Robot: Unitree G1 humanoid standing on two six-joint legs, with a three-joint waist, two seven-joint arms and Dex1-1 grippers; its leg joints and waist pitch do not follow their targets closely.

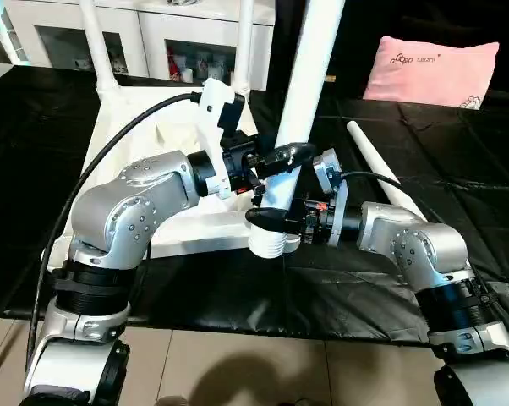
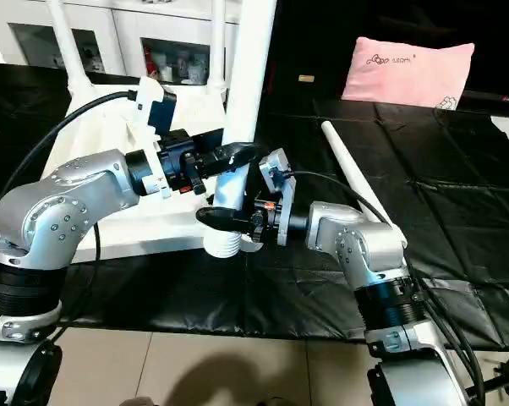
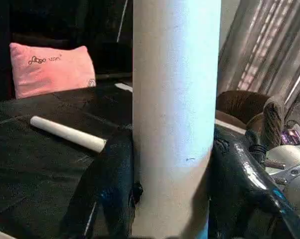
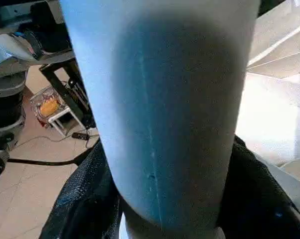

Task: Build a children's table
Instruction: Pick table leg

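The children's table top [image 1: 172, 128] lies upside down on the black mat, ribbed side up, with two white legs [image 1: 97, 46] standing in its far corners. Both grippers hold a third white tube leg [image 1: 310, 80] upright at the top's near right corner. My left gripper [image 1: 287, 159] is shut on that leg; in the left wrist view its fingers [image 3: 107, 189] press both sides of the tube. Just below, my right gripper [image 1: 271, 220] is closed around the leg above its ribbed lower end [image 1: 270, 244]. A fourth leg [image 1: 381, 169] lies loose on the mat to the right.
A pink pillow [image 1: 432, 72] rests at the far right of the black mat [image 1: 457, 161]. A white cabinet with glass doors [image 1: 153, 34] stands behind the table top. Tiled floor [image 1: 238, 372] runs along the mat's near edge.
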